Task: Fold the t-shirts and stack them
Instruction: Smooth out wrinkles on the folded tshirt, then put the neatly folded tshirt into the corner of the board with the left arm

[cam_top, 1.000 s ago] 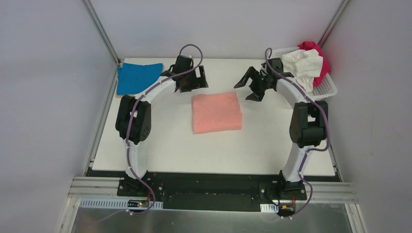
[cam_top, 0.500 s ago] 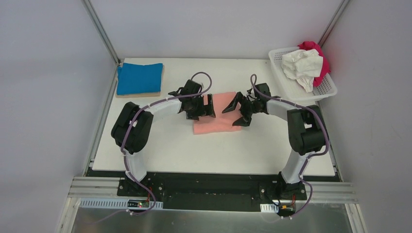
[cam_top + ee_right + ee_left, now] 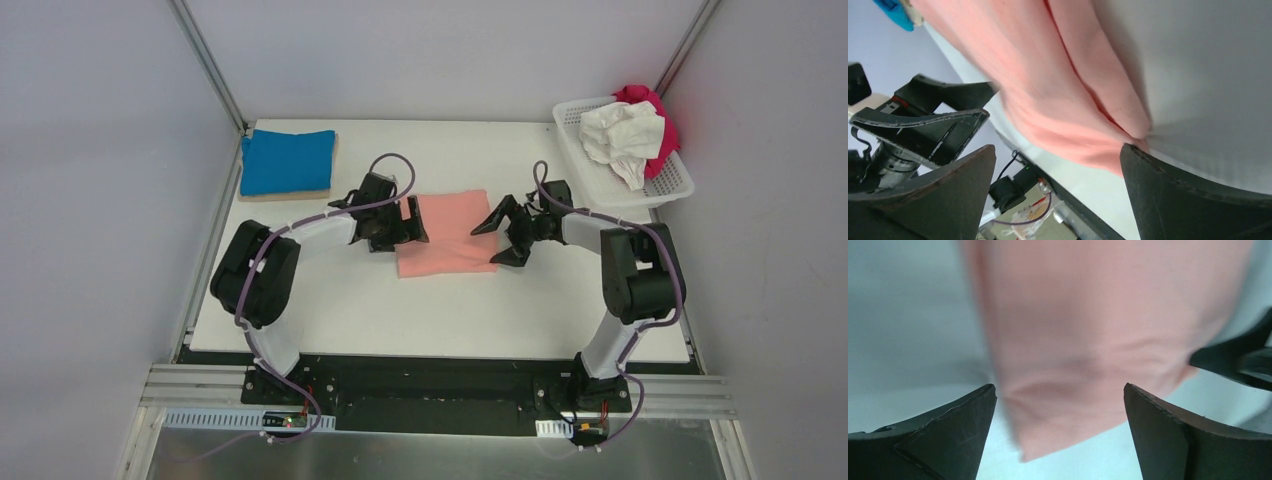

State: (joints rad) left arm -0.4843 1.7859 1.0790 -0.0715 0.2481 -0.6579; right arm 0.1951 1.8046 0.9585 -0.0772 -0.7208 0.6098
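The folded salmon-pink t-shirt [image 3: 445, 232] lies flat at the table's middle. My left gripper [image 3: 408, 224] is open, low at its left edge; the left wrist view shows the shirt [image 3: 1098, 325] ahead between the spread fingers of that gripper [image 3: 1059, 390]. My right gripper [image 3: 506, 232] is open at the shirt's right edge; in the right wrist view of it [image 3: 1058, 150], one fingertip [image 3: 1148, 165] sits against the shirt's corner [image 3: 1058, 95]. The folded bright blue t-shirt [image 3: 287, 160] lies at the back left. White [image 3: 620, 132] and magenta [image 3: 655, 112] t-shirts are crumpled in the basket.
A white lattice basket [image 3: 668, 186] stands at the back right corner. A thin tan board [image 3: 300, 194] lies under the blue shirt. The left gripper [image 3: 938, 112] shows in the right wrist view. Grey walls close in the table on three sides.
Both grippers came forward from the back of the table down to the pink shirt, then spread apart to its left and right edges. The shirt has not visibly moved.
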